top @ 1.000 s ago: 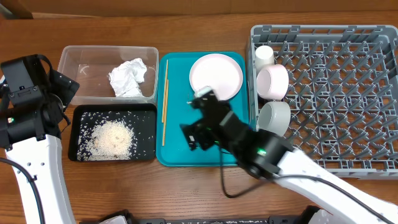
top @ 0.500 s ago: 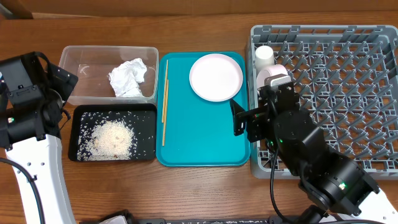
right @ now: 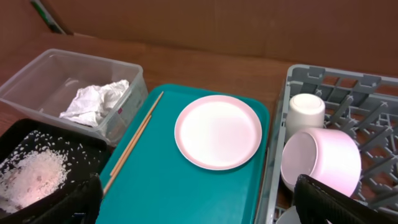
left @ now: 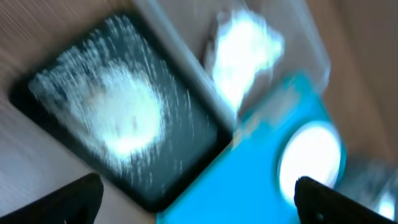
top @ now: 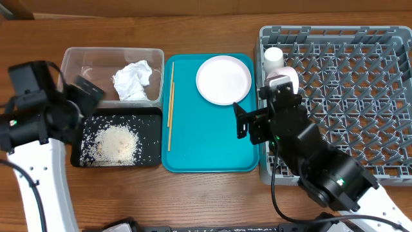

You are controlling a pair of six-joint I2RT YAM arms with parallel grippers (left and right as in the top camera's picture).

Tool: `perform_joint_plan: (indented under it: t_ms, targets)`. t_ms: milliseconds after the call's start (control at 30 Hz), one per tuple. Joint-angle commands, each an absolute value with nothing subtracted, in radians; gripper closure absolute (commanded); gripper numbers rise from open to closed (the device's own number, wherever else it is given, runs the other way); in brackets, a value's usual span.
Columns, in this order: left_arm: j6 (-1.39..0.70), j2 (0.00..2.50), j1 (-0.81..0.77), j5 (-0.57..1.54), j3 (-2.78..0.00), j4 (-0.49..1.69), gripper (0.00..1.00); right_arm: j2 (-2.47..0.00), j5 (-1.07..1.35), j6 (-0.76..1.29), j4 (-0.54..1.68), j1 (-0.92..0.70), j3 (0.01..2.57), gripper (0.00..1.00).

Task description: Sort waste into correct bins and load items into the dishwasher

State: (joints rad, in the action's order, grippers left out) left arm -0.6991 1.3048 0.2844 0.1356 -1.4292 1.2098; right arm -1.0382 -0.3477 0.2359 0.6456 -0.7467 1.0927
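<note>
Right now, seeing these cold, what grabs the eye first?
The bright teal tray mid-table, a pale plate at its far right corner, two chopsticks along its left edge. Left of it, a rice heap in the black tray, a crumpled tissue in the clear tub behind. On the right, the grey rack holds a cup and pink bowl at its left edge.
</note>
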Motion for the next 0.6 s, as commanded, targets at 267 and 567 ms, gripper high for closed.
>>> perform_joint_plan:
  t_ms: [267, 567]
  targets:
    - [-0.531, 1.396, -0.234, 0.224, -1.29, 1.222, 0.27, -1.095, -0.363, 0.235, 0.641, -0.744, 1.095, 0.0]
    - [-0.591, 1.559, -0.535, -0.005, -1.284, 1.133, 0.96, -1.142, -0.363, 0.235, 0.641, -0.744, 1.095, 0.0]
